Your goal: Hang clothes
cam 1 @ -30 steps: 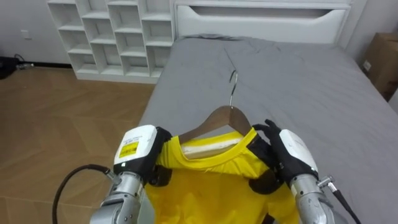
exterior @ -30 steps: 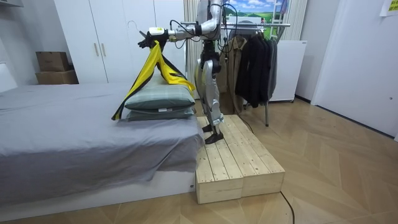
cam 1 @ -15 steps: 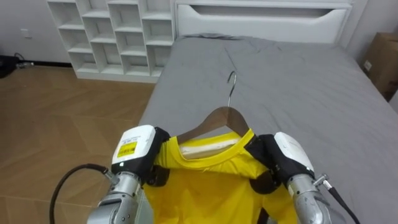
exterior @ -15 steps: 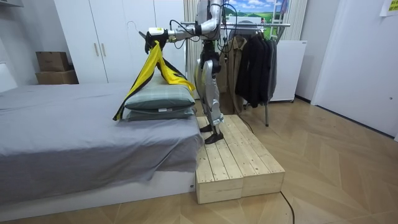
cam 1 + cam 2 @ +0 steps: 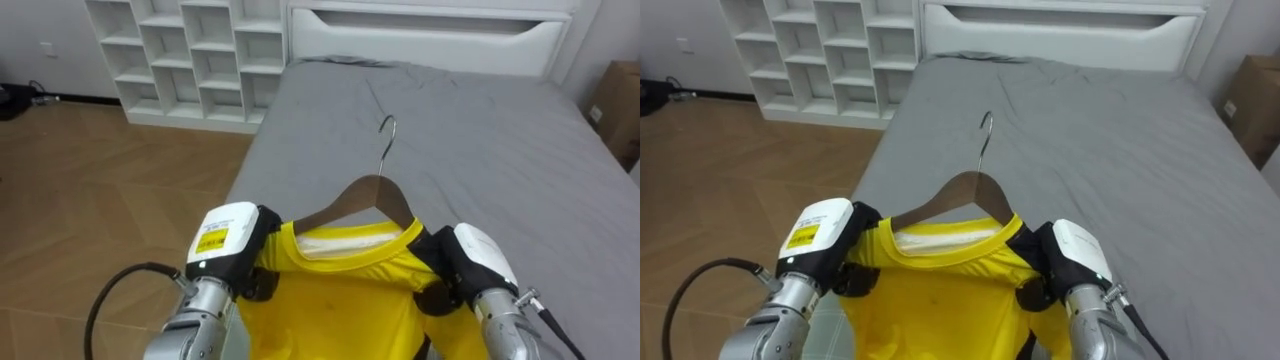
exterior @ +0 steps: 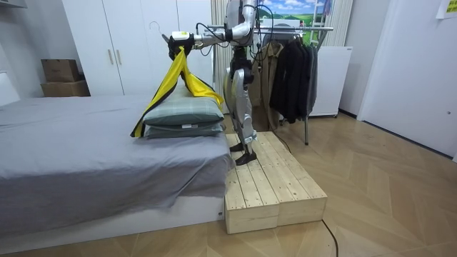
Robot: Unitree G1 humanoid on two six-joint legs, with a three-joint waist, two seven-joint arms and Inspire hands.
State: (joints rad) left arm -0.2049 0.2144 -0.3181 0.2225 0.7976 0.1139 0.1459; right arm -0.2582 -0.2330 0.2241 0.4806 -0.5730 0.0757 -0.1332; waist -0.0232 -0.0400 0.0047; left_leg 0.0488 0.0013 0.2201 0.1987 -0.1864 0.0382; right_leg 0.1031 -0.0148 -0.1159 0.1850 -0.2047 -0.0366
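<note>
Left hand point(image 5: 232, 243) grips one shirt point(image 5: 345, 300) shoulder above the bed point(image 5: 500, 130), fingers curled on cloth; the hanger point(image 5: 374, 190) spans hand to hand, hook pointing out over the bed; right hand point(image 5: 472, 262) clamps the other shoulder likewise; the rack point(image 6: 314, 28) stands behind the robot, away from the bed.

I am holding the yellow shirt point(image 5: 940, 295) on its wooden hanger point(image 5: 962, 193) over the near end of the bed point(image 5: 1140, 160). My left hand point(image 5: 823, 240) and right hand point(image 5: 1070, 258) are gripping the shirt's shoulders. The hanger's hook is pointing toward the bed's headboard point(image 5: 1060, 25). White shelving point(image 5: 820, 50) is standing left of the bed.
</note>
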